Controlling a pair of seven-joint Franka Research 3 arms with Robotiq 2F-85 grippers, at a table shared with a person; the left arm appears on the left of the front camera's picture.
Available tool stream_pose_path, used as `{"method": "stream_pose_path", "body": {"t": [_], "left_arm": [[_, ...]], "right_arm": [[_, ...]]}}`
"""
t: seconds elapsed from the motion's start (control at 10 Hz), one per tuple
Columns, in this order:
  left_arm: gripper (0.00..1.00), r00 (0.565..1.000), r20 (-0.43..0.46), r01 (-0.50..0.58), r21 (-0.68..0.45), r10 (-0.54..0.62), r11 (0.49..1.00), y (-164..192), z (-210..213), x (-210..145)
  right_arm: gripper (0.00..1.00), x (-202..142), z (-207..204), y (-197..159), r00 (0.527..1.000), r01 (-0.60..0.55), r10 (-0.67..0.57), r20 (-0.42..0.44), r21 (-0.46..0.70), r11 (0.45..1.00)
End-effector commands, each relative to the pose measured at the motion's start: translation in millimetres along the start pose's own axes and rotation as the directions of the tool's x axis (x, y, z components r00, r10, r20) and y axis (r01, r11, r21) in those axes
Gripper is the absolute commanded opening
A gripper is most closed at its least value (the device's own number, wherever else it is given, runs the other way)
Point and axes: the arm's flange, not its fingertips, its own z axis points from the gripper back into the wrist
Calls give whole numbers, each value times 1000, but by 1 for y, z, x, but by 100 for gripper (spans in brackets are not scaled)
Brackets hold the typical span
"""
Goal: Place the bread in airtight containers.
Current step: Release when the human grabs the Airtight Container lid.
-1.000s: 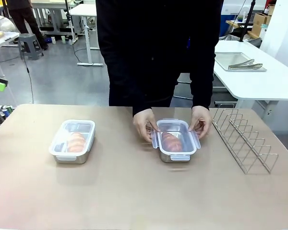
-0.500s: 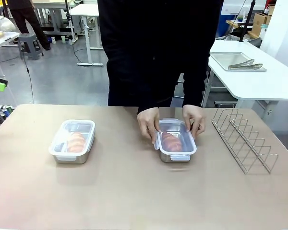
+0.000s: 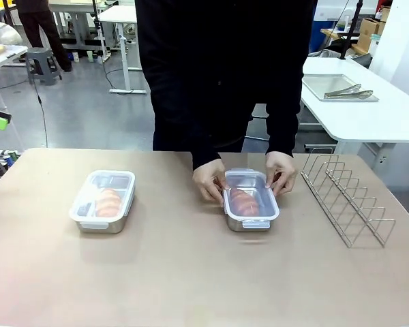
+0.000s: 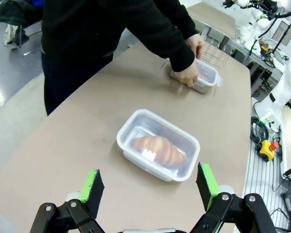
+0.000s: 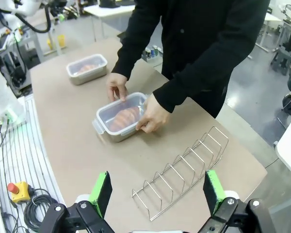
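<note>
2 shiny steel containers [image 3: 103,210] [image 3: 251,199] with clear lids each hold 1 golden croissant [image 3: 109,202] [image 3: 243,200]. The person's 2 hands [image 3: 209,180] [image 3: 281,172] press the center lid. Left gripper [image 4: 149,186] and right gripper [image 5: 157,192] fingers are spread.

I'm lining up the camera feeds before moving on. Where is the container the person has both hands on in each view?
Front view: the container sits right of the table's middle, near the far edge, between the person's hands.
Left wrist view: the container is in the upper right, partly behind a hand.
Right wrist view: the container is left of centre, between the hands.
Shared landmark: the wire rack stands just beyond it, away from the other container.
</note>
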Motion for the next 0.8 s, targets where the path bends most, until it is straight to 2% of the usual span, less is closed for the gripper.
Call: {"method": "stream_pose_path", "body": {"t": [0.0, 0.7], "left_arm": [[100, 1000, 8, 14, -7, -14, 1000, -2, 0, 2], [100, 1000, 8, 14, -7, -14, 1000, -2, 0, 2]], "right_arm": [[100, 3, 2, -2, 1000, -16, 16, 25, 2, 1000], [100, 3, 2, -2, 1000, -16, 16, 25, 2, 1000]]}}
